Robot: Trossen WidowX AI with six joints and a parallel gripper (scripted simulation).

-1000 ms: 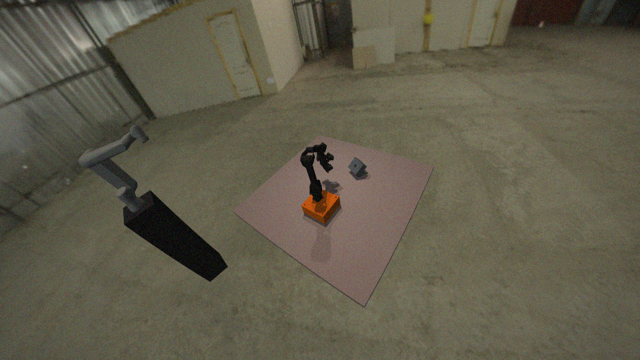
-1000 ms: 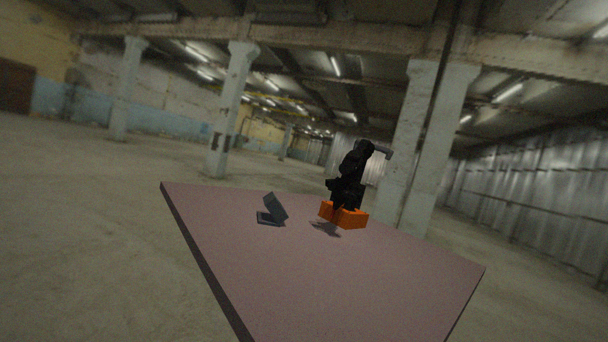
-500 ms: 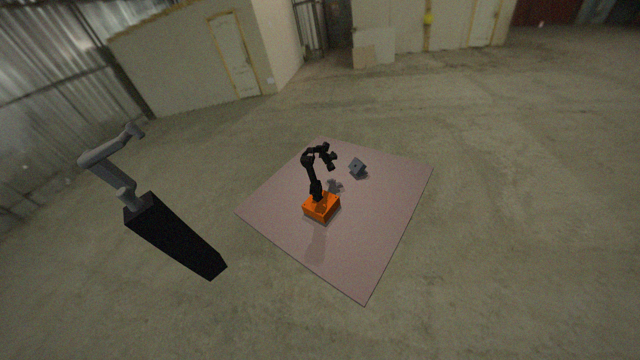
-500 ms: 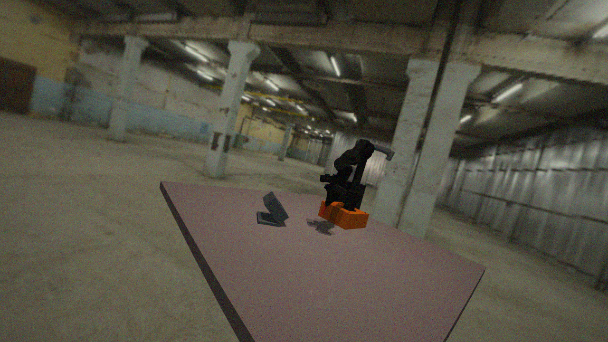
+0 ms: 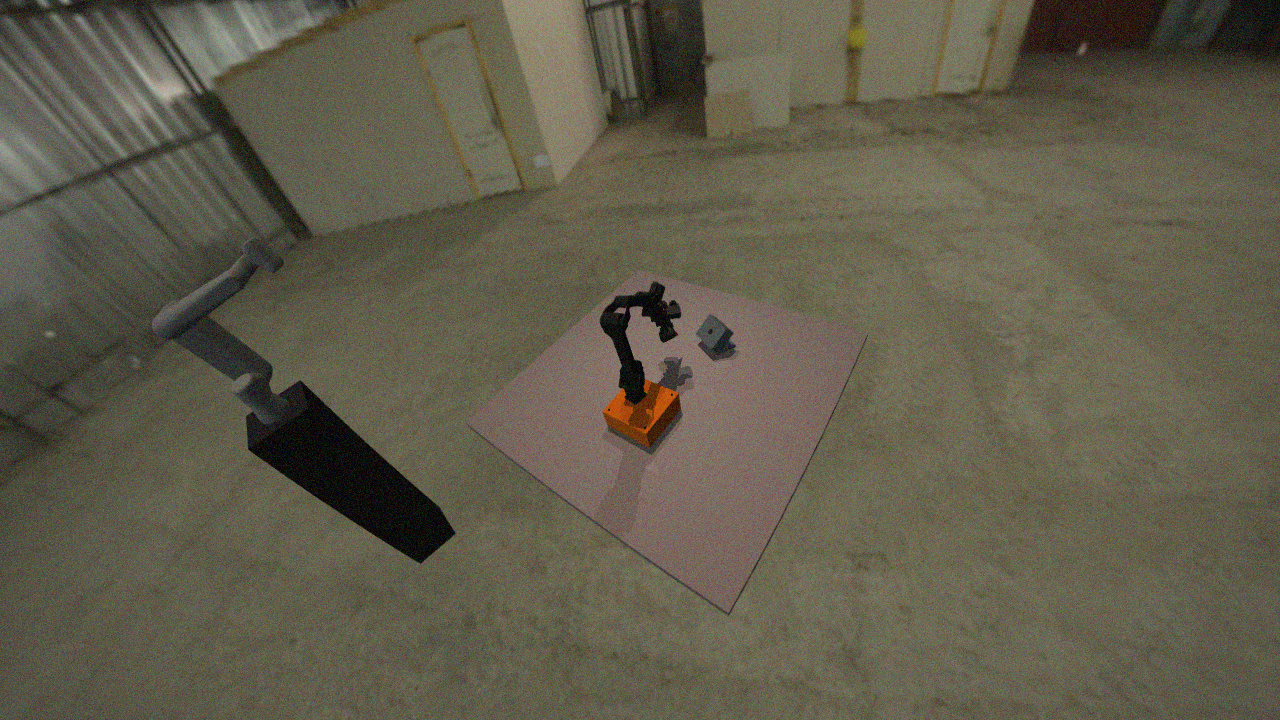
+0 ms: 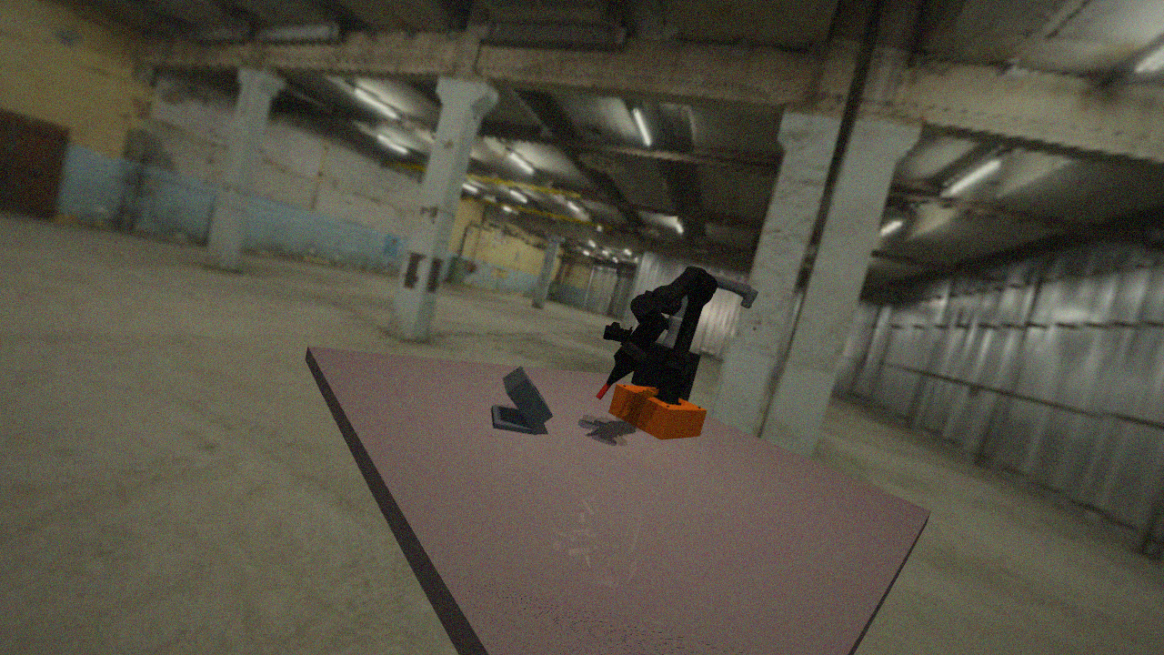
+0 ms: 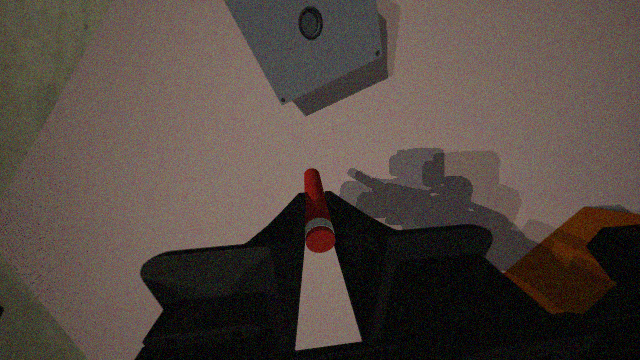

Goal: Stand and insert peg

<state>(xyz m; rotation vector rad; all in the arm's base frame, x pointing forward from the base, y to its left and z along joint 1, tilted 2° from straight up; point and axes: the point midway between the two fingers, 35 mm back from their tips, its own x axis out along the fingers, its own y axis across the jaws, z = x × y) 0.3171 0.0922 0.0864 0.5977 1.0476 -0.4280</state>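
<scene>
My gripper (image 7: 314, 197) (image 6: 608, 384) is shut on the red peg (image 7: 312, 181) (image 6: 602, 391) and holds it above the table. In the wrist view the white-banded end is nearer the camera and the plain end points away past the fingertips. In the exterior view the plain end sticks out below the fingers, tilted down toward the panel side. The grey sloped panel (image 7: 330, 55) (image 5: 715, 332) (image 6: 527, 394) stands apart from the peg, at the top of the wrist view. Its round hole (image 7: 310, 23) (image 5: 710, 331) shows nothing in it. The peg cannot be made out in the top view.
The orange base block (image 5: 641, 413) (image 6: 657, 413) (image 7: 565, 265) carries the arm. The pink table (image 5: 760, 465) (image 6: 569, 488) lies under the base and the panel. A grey arm on a black block (image 5: 349, 474) stands off the table in the top view. Shadows fall between base and panel.
</scene>
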